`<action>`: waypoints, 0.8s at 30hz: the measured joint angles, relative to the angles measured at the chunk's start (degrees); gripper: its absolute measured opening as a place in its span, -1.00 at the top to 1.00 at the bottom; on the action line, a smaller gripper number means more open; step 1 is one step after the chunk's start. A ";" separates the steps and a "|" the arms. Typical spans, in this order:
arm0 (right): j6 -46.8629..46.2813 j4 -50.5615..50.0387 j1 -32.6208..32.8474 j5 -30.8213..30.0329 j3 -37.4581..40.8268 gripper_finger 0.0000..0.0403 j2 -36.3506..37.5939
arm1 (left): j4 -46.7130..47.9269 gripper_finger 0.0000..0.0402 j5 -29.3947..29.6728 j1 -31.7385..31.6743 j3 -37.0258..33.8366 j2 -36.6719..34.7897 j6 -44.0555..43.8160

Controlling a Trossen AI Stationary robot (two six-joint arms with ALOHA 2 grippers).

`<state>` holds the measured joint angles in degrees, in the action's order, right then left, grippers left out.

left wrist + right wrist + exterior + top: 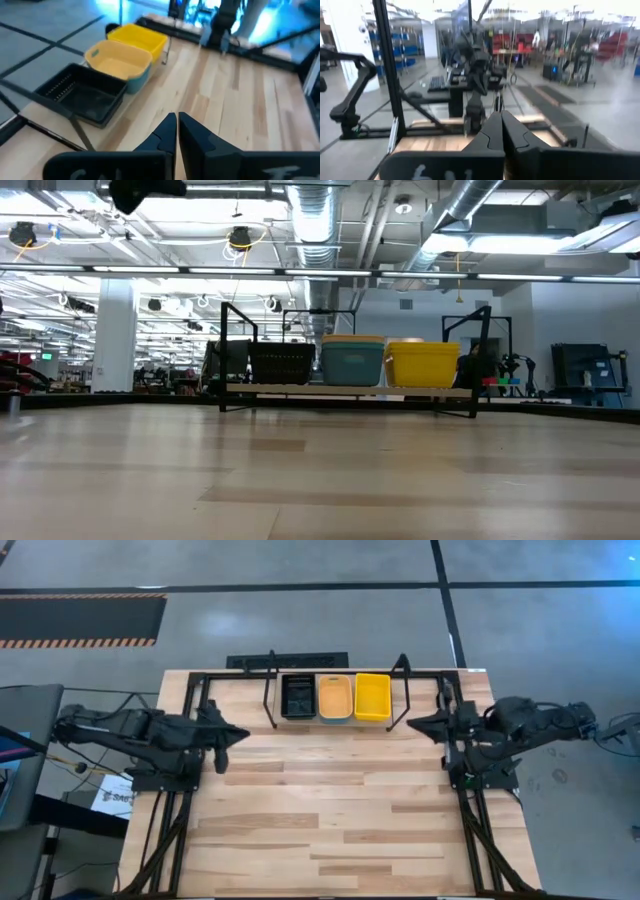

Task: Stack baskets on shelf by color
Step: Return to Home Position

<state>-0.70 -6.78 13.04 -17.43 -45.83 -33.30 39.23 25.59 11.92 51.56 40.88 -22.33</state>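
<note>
- One wooden table [330, 810] carried the shelf [224, 345] at its far edge.
- Three stacks sat side by side on it: black baskets [298, 697], an orange basket [334, 698] on a blue-grey basket [352, 365], and yellow baskets [372, 697]. They were probably light and stiff, best pinched at a rim, though neighbours and uprights crowded access.
- Left gripper [238, 736] and right gripper [416, 723] hung at opposite table sides, fingers pressed together.

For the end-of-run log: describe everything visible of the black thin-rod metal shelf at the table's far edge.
The low black thin-rod metal shelf stands upright at the middle far edge of the pale wooden table, a tall rod upright rising at each end. Side by side it carries a black mesh basket, an orange basket nested in a blue-grey basket, and a yellow basket. Nothing else touches it.
</note>
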 joint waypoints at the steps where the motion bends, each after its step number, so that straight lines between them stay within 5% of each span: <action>1: 0.97 0.51 0.00 0.00 -0.12 1.00 0.68 | -0.06 0.98 0.56 0.18 -0.26 -1.23 -0.78; 10: 2.65 0.53 0.00 -0.64 -0.72 1.00 3.84 | -1.24 0.98 4.87 0.66 -0.36 -6.53 1.94; 24: -1.30 -6.41 0.30 -0.61 2.77 1.00 7.30 | 2.93 0.98 3.73 0.98 -0.95 -7.72 2.91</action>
<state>-1.99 -13.19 13.34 -18.04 -43.06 -26.00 42.16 29.32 12.90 50.61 33.16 -19.42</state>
